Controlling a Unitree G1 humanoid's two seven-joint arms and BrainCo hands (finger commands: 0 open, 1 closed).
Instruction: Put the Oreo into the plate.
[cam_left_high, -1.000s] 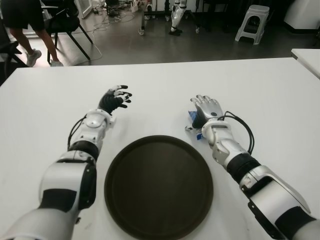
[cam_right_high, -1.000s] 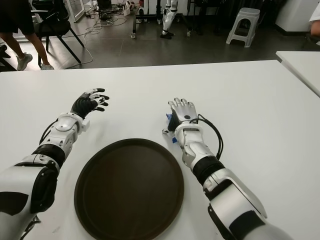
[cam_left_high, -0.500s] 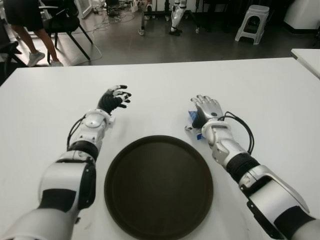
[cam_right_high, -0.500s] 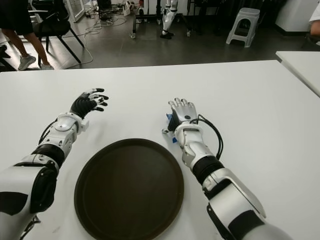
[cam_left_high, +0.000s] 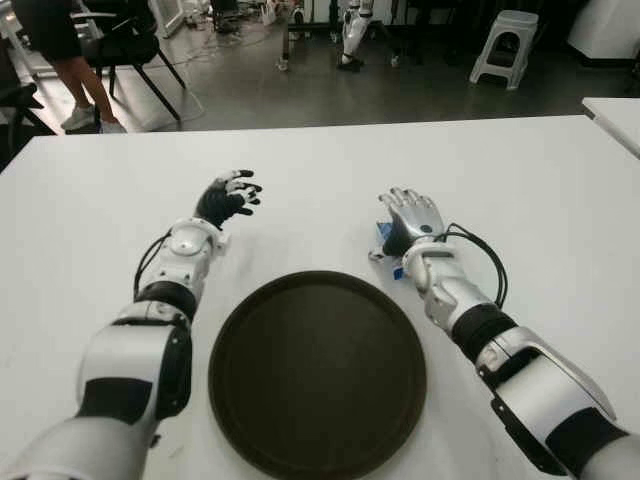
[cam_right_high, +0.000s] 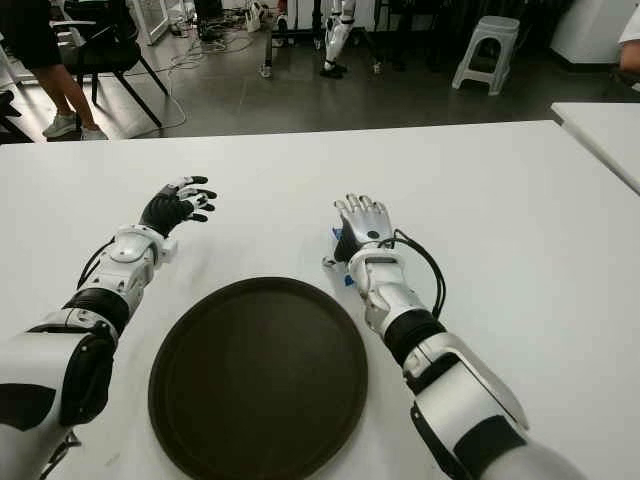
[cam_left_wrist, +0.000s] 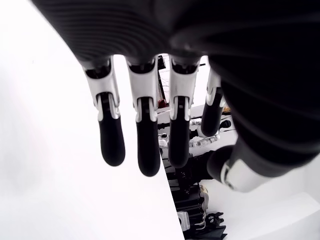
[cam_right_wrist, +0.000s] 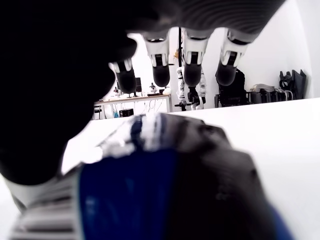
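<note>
The Oreo (cam_left_high: 384, 234) is a small blue pack lying on the white table (cam_left_high: 540, 180) just past the upper right rim of the round dark plate (cam_left_high: 317, 372). My right hand (cam_left_high: 410, 212) hovers palm-down over it and hides most of it. In the right wrist view the Oreo pack (cam_right_wrist: 150, 190) fills the space under the palm, while the fingers (cam_right_wrist: 192, 70) stretch straight out above it without closing. My left hand (cam_left_high: 228, 195) shows to the left of the plate, farther back, with its fingers (cam_left_wrist: 142, 145) spread and nothing in them. The plate holds nothing.
Beyond the table's far edge are a floor with chairs, a grey stool (cam_left_high: 498, 45) and a person's legs (cam_left_high: 70, 80) at the back left. A second white table (cam_left_high: 615, 110) shows at the right edge.
My right hand has barely shifted over the Oreo pack. The left hand has kept its place. The person in the background has stepped a little.
</note>
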